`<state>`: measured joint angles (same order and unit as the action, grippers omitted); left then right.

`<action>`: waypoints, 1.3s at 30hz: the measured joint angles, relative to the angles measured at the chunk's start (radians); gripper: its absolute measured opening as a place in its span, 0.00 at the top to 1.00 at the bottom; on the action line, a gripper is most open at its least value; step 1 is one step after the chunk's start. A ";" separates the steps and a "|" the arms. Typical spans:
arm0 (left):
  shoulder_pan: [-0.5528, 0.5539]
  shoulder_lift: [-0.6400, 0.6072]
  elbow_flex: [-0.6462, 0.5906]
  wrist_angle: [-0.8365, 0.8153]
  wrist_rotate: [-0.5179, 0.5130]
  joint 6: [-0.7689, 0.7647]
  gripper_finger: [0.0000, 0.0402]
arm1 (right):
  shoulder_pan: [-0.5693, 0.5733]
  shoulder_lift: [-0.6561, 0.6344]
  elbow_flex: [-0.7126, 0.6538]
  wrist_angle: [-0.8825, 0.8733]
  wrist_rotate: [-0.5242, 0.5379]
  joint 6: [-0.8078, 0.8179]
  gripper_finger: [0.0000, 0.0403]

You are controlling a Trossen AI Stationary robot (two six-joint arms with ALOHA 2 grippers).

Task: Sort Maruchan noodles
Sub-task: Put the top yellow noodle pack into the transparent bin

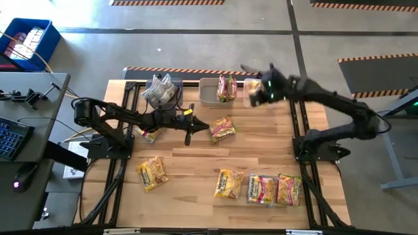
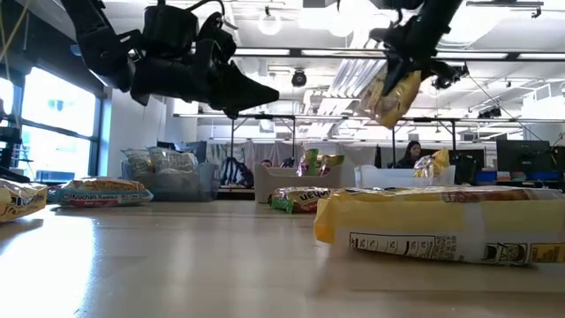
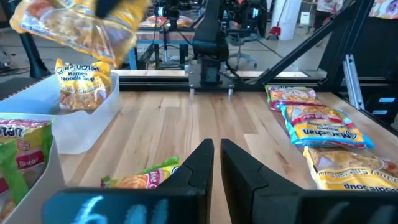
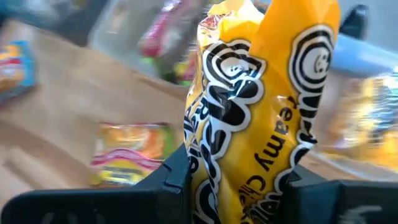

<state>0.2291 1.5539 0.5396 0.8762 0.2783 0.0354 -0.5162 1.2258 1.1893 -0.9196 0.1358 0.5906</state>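
A pale wooden table (image 1: 196, 163) stands on a grey concrete floor, an open workshop with ceiling lights behind it. Three bins line its far edge; the middle grey bin (image 1: 210, 91) holds a green-and-pink packet. Loose Maruchan noodles (image 1: 261, 188) lie in a row along the near edge. The left gripper (image 1: 188, 136) hovers mid-table – fingers nearly together, empty. The right gripper (image 1: 256, 93) hangs above the right-hand bin – clamped on a yellow packet (image 4: 261, 112).

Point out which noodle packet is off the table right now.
The yellow packet pinched in the right gripper, hanging in the air over the far bins. Every other packet lies on the wooden table or in a bin.
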 joint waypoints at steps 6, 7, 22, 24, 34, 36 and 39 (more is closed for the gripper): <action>-0.004 0.000 0.000 -0.008 -0.001 -0.007 0.95 | -0.230 0.212 0.206 -0.238 -0.090 -0.132 0.77; -0.004 0.001 0.000 -0.009 -0.001 -0.012 0.95 | -0.257 0.246 0.227 -0.260 -0.091 -0.150 0.77; -0.014 0.001 0.000 -0.012 -0.001 -0.024 0.95 | -0.394 0.534 0.302 -0.346 -0.059 -0.169 0.78; -0.014 0.001 0.000 -0.012 -0.001 -0.024 0.95 | -0.394 0.550 0.302 -0.341 -0.038 -0.166 0.78; -0.015 0.001 0.000 -0.017 -0.001 -0.032 0.95 | -0.394 0.608 0.302 -0.265 -0.005 -0.162 0.78; -0.015 0.001 0.000 -0.017 -0.001 -0.033 0.95 | -0.394 0.625 0.302 -0.258 -0.001 -0.166 0.78; -0.015 0.001 0.000 -0.017 -0.001 -0.035 0.95 | -0.394 0.654 0.302 -0.251 0.006 -0.173 0.78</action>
<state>0.2144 1.5547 0.5396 0.8588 0.2775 0.0007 -0.9100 1.8797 1.4914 -1.1711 0.1417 0.4179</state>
